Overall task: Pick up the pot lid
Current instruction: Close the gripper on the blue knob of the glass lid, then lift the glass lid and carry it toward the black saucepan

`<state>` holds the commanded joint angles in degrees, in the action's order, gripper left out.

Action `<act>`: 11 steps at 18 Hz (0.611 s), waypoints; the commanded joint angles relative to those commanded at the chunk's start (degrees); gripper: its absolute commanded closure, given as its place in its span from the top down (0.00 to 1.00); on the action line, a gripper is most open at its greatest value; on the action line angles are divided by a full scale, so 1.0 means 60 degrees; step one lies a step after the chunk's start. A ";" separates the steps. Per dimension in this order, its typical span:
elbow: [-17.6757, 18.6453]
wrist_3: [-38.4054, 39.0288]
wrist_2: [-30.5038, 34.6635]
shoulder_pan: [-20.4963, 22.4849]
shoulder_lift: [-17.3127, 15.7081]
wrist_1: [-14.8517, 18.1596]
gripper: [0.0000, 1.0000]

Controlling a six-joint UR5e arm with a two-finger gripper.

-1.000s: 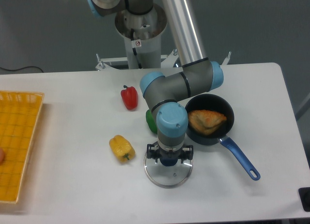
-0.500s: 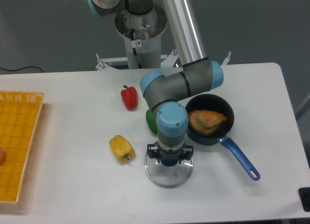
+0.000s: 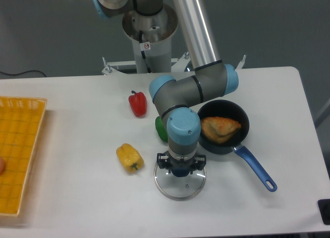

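The gripper (image 3: pixel 181 164) points down over the pot lid (image 3: pixel 178 189), its fingers on either side of the dark blue knob (image 3: pixel 180 172). The lid is round and clear with a metal rim, and lies flat near the front middle. The gripper body hides the back part of the lid. Whether the fingers press on the knob cannot be told from this view.
Right of the arm, a black pan (image 3: pixel 238 114) with a blue handle (image 3: pixel 256 168) holds a brown item (image 3: pixel 220 128). A yellow object (image 3: pixel 129 158), a green one (image 3: pixel 161 129) and a red pepper (image 3: pixel 137 103) lie leftward. An orange crate (image 3: pixel 23 145) stands far left.
The lid has shifted very slightly to the right beneath the gripper. The arm looks almost still, and the other objects have stayed where they were.
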<state>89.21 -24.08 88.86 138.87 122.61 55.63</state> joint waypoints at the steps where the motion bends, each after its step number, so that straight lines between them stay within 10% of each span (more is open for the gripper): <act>1: 0.0000 0.0000 0.0000 0.0000 0.0000 0.0015 0.55; 11: -0.0395 -0.0249 0.0000 -0.0059 -0.0292 0.0731 0.55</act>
<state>86.84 -25.58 88.86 138.52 120.85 60.02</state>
